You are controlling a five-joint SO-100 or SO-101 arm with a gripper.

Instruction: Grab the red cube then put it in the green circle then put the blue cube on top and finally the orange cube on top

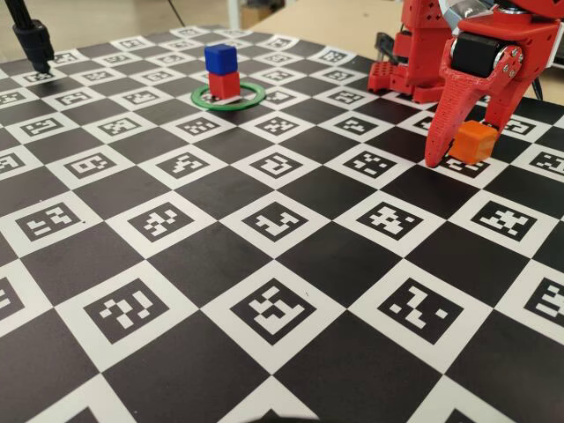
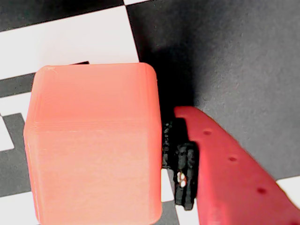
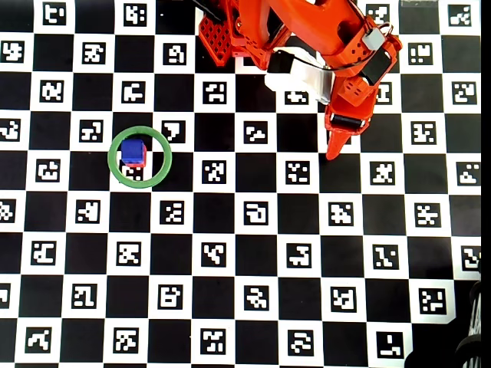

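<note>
At the right of the fixed view, the gripper (image 1: 460, 152) is lowered and open around the orange cube (image 1: 477, 141). At upper left, the green circle (image 1: 228, 96) holds the red cube (image 1: 225, 84), with the blue cube (image 1: 220, 58) stacked on it.

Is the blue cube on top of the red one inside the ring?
Yes. The blue cube sits on the red cube, inside the green ring.
</note>
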